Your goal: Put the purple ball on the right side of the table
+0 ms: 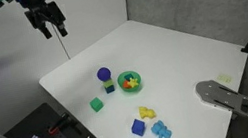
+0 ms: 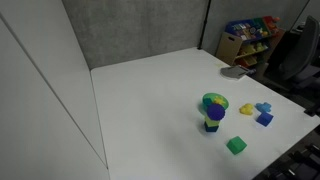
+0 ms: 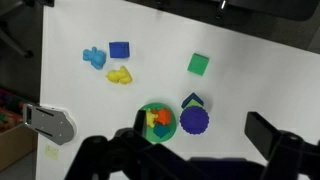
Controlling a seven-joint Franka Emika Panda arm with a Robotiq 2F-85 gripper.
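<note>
Claw [image 1: 54,32] high above the worktop [image 1: 182,49], fingers spread wide, gripping nothing. Purple ball [image 3: 194,121] near the worktop's middle, just beside the green bowl [image 3: 156,120] and touching a small lime-green block [image 3: 192,101]; resting on it. Looks light, round and bumpy, so likely to roll or squirt out under an off-centre pinch. Best taken across the widest girth, squarely from above, closing gently, clear of bowl and block.
</note>
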